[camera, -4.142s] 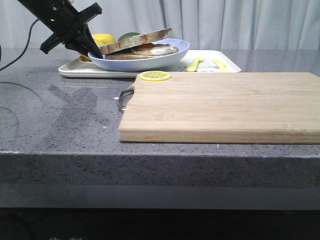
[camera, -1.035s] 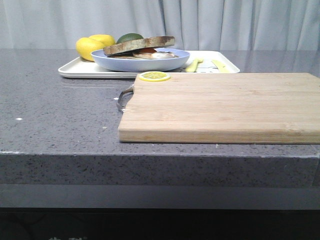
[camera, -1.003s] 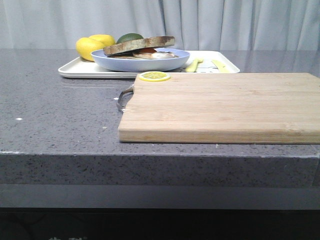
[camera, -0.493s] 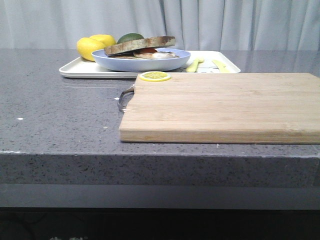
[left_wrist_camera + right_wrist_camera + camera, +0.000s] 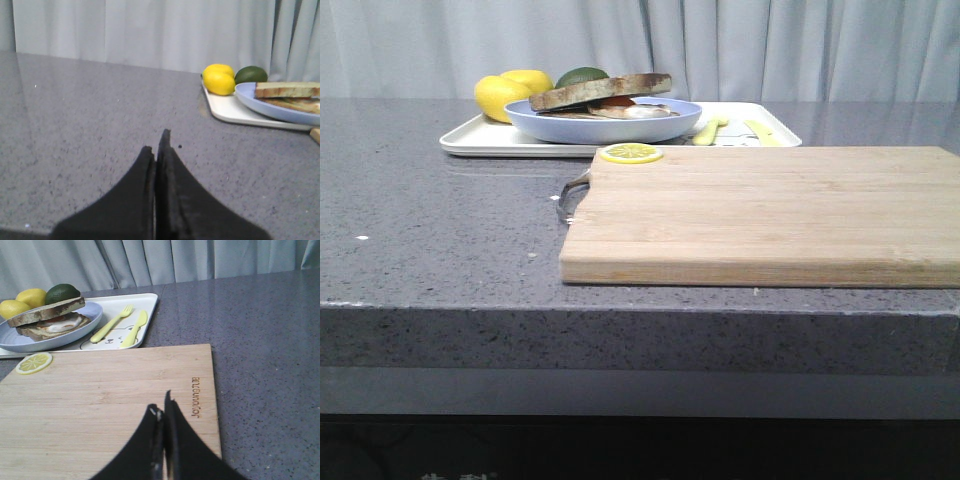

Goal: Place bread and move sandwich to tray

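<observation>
The sandwich point(image 5: 605, 95) lies on the light-blue plate point(image 5: 650, 128), with a plain bread slice point(image 5: 47, 310) on top of the fried egg point(image 5: 62, 324). The plate stands on the white tray point(image 5: 480, 140) at the back left of the counter. The sandwich also shows in the left wrist view point(image 5: 287, 95). My left gripper point(image 5: 156, 145) is shut and empty over the bare grey counter, well short of the tray point(image 5: 235, 112). My right gripper point(image 5: 162, 407) is shut and empty over the wooden cutting board point(image 5: 100, 400). Neither gripper shows in the front view.
Two lemons point(image 5: 505, 92) and an avocado point(image 5: 582, 75) sit on the tray behind the plate. A yellow fork point(image 5: 111, 324) and knife point(image 5: 134, 329) lie on the tray's right part. A lemon slice point(image 5: 630, 153) lies on the board's back left corner. A curtain hangs behind.
The left arm, which was at the plate's left rim over the tray, has left the front view. The plate now rests flat on the tray. Little else differs over the last second.
</observation>
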`<move>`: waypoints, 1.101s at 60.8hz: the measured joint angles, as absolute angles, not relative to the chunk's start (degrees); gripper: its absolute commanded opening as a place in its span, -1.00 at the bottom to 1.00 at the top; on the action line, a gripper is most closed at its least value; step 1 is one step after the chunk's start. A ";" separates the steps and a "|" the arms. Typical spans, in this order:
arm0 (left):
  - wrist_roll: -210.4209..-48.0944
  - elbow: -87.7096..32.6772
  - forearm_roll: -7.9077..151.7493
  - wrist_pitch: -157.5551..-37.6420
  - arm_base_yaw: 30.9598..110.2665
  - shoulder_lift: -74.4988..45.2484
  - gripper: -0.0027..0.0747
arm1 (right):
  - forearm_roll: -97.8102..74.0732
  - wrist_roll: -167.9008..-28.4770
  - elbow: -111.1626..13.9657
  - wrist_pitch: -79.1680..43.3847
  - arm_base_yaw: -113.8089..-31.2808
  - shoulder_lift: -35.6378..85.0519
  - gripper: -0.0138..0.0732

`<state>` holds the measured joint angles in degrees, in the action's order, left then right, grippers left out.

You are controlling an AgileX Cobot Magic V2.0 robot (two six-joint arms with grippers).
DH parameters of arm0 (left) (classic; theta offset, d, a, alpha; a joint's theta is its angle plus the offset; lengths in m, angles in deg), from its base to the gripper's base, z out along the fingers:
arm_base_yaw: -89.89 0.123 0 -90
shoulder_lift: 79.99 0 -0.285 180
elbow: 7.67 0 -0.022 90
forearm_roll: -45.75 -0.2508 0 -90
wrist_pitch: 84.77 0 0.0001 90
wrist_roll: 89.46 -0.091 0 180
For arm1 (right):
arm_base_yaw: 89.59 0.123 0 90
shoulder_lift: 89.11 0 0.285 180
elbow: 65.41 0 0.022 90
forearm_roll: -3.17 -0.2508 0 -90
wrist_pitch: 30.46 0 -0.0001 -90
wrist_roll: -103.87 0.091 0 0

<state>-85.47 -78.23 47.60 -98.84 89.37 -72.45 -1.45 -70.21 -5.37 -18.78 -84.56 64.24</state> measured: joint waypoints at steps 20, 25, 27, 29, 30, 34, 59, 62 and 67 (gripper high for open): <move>-85.41 -85.11 47.71 -93.58 89.67 -72.45 -0.98 | -1.45 -70.21 -5.37 -18.78 -84.56 64.24 -0.82; -85.41 -85.11 47.71 -93.58 89.67 -72.45 -0.98 | -1.45 -70.21 -5.37 -18.78 -84.56 64.24 -0.82; -85.41 -85.11 47.71 -93.58 89.67 -72.45 -0.98 | -1.45 -70.21 -5.37 -18.78 -84.56 64.24 -0.82; -85.41 -85.11 47.71 -93.58 89.67 -72.45 -0.98 | -1.45 -70.21 -5.37 -18.78 -84.56 64.24 -0.82; -85.41 -85.11 47.71 -93.58 89.67 -72.45 -0.98 | -1.45 -70.21 -5.37 -18.78 -84.56 64.24 -0.82; -85.41 -85.11 47.71 -93.58 89.67 -72.45 -0.98 | -1.45 -70.21 -5.37 -18.78 -84.56 64.24 -0.82; -85.41 -85.11 47.71 -93.58 89.67 -72.45 -0.98 | -1.45 -70.21 -5.37 -18.78 -84.56 64.24 -0.82; -85.41 -85.11 47.71 -93.58 89.67 -72.45 -0.98 | -1.45 -70.21 -5.37 -18.78 -84.56 64.24 -0.82; -85.41 -85.11 47.71 -93.58 89.67 -72.45 -0.98 | -1.45 -70.21 -5.37 -18.78 -84.56 64.24 -0.82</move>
<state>-85.41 -85.11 47.71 -93.58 89.67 -72.45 -1.45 -70.21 -5.37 -18.78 -84.56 64.24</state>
